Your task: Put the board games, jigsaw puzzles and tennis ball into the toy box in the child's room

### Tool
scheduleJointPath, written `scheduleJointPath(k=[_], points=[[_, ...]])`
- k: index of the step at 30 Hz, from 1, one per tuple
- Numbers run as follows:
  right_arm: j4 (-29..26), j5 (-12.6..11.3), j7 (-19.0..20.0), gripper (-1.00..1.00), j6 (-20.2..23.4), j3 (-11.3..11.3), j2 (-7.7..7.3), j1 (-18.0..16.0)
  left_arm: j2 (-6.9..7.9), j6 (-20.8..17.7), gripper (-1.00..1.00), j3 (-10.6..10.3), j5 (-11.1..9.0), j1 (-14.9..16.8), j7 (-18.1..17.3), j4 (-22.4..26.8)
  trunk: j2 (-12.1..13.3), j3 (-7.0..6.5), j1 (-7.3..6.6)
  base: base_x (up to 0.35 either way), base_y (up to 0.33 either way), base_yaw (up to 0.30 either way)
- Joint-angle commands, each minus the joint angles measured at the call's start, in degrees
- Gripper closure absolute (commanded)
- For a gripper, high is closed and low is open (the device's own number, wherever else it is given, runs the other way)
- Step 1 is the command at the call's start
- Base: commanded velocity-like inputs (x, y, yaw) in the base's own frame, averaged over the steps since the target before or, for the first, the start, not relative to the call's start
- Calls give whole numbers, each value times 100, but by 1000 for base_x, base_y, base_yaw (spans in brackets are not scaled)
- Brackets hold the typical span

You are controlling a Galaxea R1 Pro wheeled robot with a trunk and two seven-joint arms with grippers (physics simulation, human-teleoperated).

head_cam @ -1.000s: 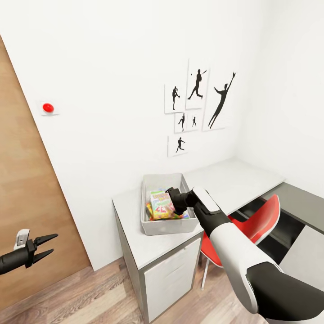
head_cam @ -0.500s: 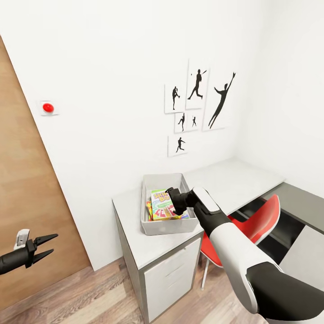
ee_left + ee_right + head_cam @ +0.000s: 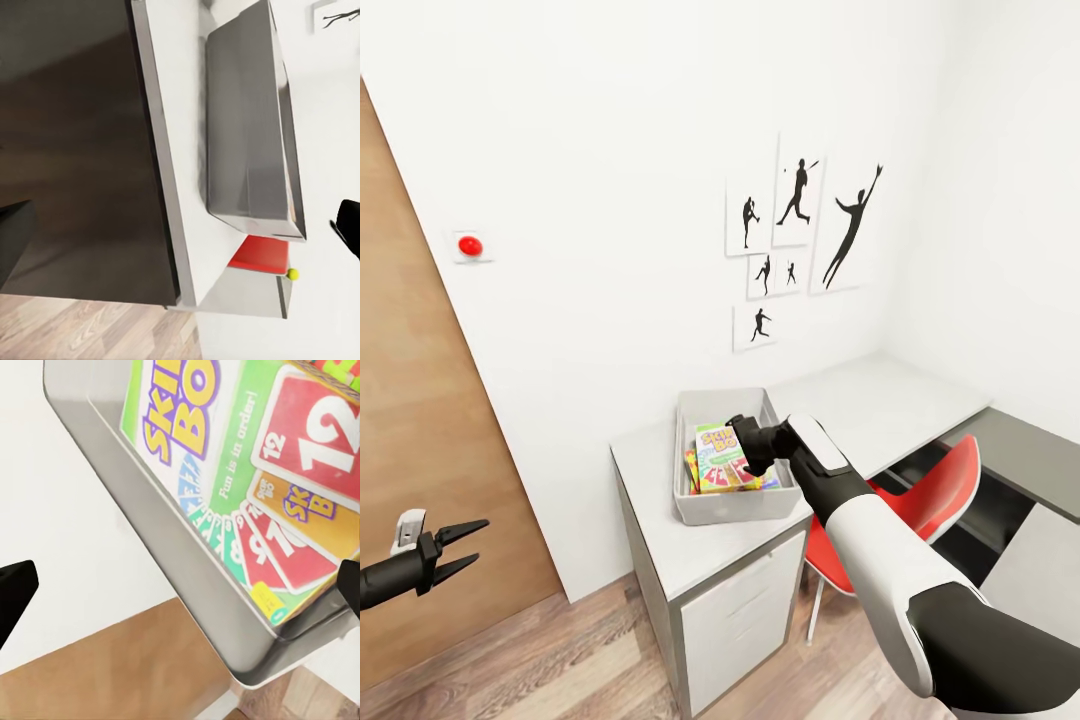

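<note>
While the right gripper [image 3: 740, 440] hangs over the toy box [image 3: 730, 505] with fingers spread wide and empty, the Skip-Bo game [image 3: 718, 458] lies flat inside on colourful puzzle pieces [image 3: 689, 468]. The box sits on the table [image 3: 660, 555]. The left gripper [image 3: 460, 547], parted, holds nothing at the near left.

Bright even sim render, soft faint shadows, no glare, wide-angle edge stretch.

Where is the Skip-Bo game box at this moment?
The Skip-Bo game box lies face up inside the grey toy box on the white desk's near-left end in the head view, just below the open right claw.
</note>
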State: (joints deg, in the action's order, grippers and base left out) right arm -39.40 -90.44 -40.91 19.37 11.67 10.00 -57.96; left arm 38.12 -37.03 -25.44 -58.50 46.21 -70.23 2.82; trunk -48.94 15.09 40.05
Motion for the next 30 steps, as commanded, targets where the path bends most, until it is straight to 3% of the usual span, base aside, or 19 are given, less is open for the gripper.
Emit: scheduleJointPath(k=[1,18,30], points=[[-7,-8,-31,-100,22,5,0,-5,3,-51,-100,-52,-47,4,-17,0,35,-10,-21,0,0,0],[-41,6,12,-100,565,21,0,-12,-5,-50,-100,-57,-47,3,-17,5,717,-315,-395,0,0,0],[-1379,68,42,-100,883,315,0,3,-14,-42,-100,-68,-45,3,-17,16,1199,-531,-658,0,0,0]])
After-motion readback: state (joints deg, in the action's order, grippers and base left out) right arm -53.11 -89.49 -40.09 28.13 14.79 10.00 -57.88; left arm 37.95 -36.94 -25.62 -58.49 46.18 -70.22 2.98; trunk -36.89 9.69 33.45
